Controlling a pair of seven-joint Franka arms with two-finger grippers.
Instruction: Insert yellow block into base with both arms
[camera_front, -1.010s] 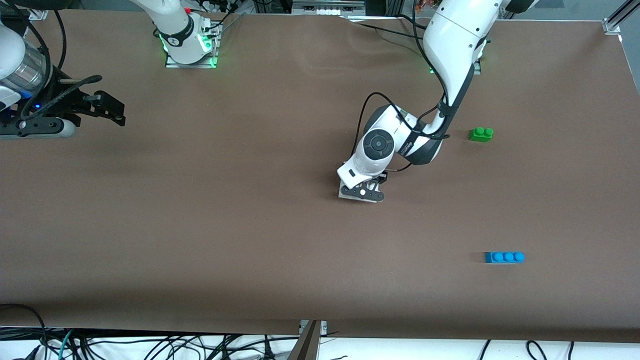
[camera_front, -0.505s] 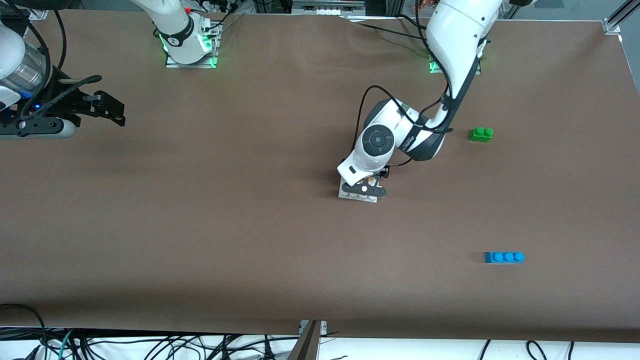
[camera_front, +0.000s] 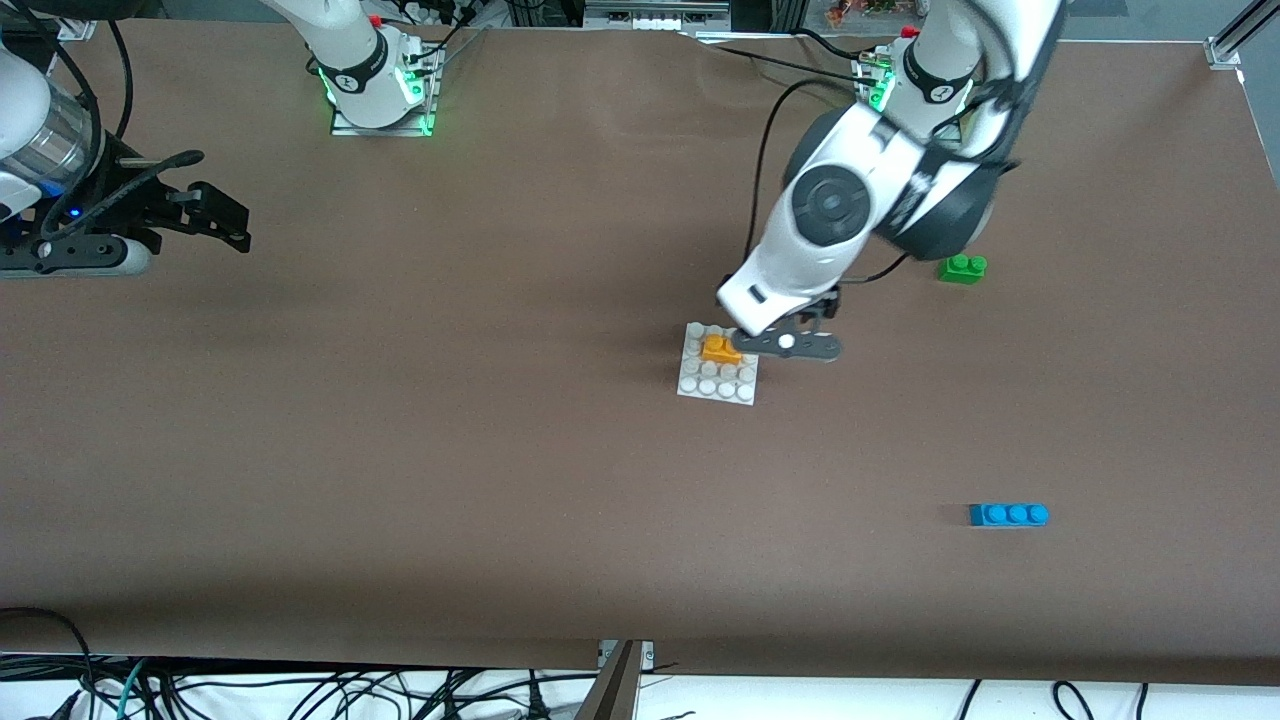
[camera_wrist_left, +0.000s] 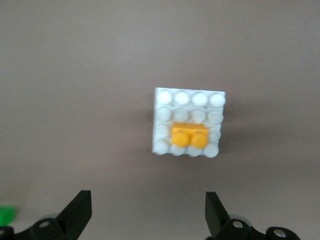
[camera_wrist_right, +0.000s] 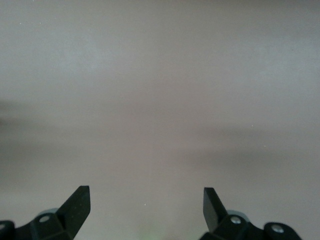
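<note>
Your left gripper (camera_front: 790, 345) hangs above the table with its fingers (camera_wrist_left: 80, 210) spread wide and empty. The yellow block (camera_front: 720, 349) sits apart from those fingertips, pressed onto the studs of the base (camera_front: 716, 385). Your right gripper (camera_front: 215, 215) waits over the table's right-arm end, its fingers (camera_wrist_right: 80, 200) likewise parted around nothing.

hidden: base (camera_front: 716, 385) corner under left gripper (camera_front: 790, 345) | cut off: green brick (camera_wrist_left: 6, 214) at edge
</note>
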